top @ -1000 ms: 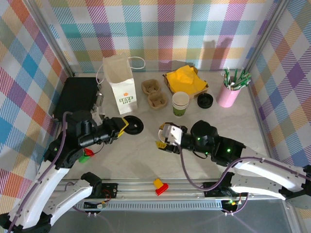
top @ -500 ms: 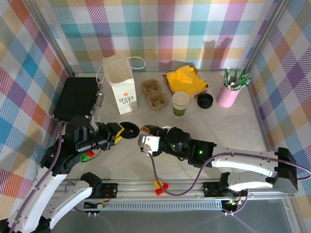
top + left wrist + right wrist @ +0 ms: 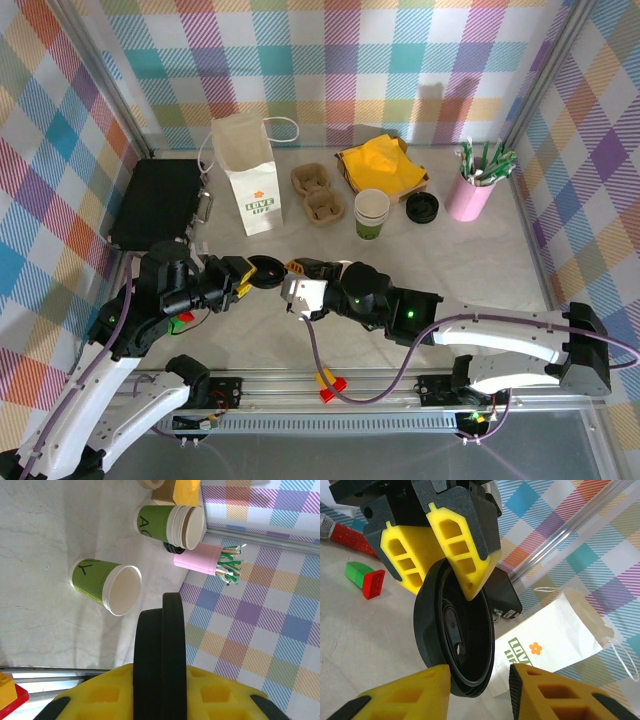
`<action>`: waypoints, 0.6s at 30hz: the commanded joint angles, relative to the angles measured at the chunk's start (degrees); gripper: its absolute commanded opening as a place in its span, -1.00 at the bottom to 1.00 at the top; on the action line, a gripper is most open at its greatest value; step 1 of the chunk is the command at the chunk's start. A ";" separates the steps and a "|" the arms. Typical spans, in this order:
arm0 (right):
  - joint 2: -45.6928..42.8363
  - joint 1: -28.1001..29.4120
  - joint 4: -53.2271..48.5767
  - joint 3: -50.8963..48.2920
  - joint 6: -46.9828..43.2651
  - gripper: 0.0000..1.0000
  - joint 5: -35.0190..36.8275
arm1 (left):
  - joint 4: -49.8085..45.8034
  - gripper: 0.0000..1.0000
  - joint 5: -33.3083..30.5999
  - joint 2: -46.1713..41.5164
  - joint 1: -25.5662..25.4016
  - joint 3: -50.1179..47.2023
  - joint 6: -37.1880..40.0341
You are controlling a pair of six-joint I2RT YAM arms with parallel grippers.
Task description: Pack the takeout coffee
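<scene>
Takeout coffee cup point(image 3: 97, 582), green and open-mouthed, standing on the worktop point(image 3: 40, 540) at left of the left wrist view; its black lid point(image 3: 455, 640) is clamped by the left fingers point(image 3: 465, 545) at frame centre, the right fingers point(image 3: 555, 695) set apart astride its lower rim. Thin paper is judged light and crushable; a gentle mid-wall grasp is advised

Right gripper point(image 3: 288, 280) reaches across to the lid point(image 3: 266, 272)
It has swung leftward from mid-frame, and its parted fingers now straddle the lid's rim; the left gripper point(image 3: 250, 275), clamping the lid, has drawn slightly down and left.
</scene>
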 commanded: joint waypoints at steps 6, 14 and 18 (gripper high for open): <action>-0.27 0.60 -0.46 1.42 -1.88 -0.16 -3.89 | 0.99 -0.57 1.22 -0.31 0.58 -0.23 -0.28; 1.05 0.62 -0.05 1.77 -3.34 -0.27 -2.30 | 1.34 -0.58 1.71 -0.03 0.55 -0.05 -0.26; 1.89 0.63 0.36 2.17 -3.87 -0.39 -2.11 | 1.43 -0.58 2.10 0.40 0.54 0.08 -0.16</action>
